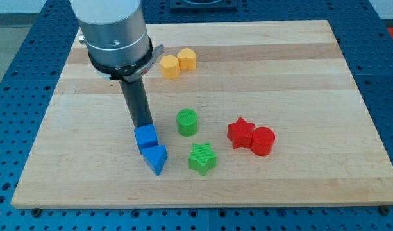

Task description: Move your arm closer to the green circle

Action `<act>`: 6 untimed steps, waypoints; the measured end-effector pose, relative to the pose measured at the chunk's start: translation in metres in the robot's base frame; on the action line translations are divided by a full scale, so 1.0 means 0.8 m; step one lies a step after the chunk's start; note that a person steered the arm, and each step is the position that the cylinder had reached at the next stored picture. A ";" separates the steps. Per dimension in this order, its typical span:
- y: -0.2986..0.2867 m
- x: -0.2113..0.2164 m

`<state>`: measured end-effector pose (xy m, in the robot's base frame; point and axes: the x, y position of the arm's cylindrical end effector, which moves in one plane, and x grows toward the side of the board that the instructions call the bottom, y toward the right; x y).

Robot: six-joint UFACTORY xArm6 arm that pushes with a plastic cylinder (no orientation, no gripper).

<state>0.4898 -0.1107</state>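
Note:
The green circle (187,122) is a short green cylinder standing near the middle of the wooden board (299,70). My tip (145,127) is to its left, about a block's width away, and touches the top edge of the blue cube (145,137). The dark rod rises from there up to the grey arm body at the view's top left. A blue triangle block (156,158) lies just below the blue cube, touching it.
A green star (202,158) lies below the green circle. A red star (240,133) and a red cylinder (263,141) touch each other at the right. Two yellow blocks (177,63) sit side by side near the top.

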 end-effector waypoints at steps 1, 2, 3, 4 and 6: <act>0.007 -0.014; 0.035 -0.103; 0.073 -0.129; 0.080 -0.127; 0.080 -0.079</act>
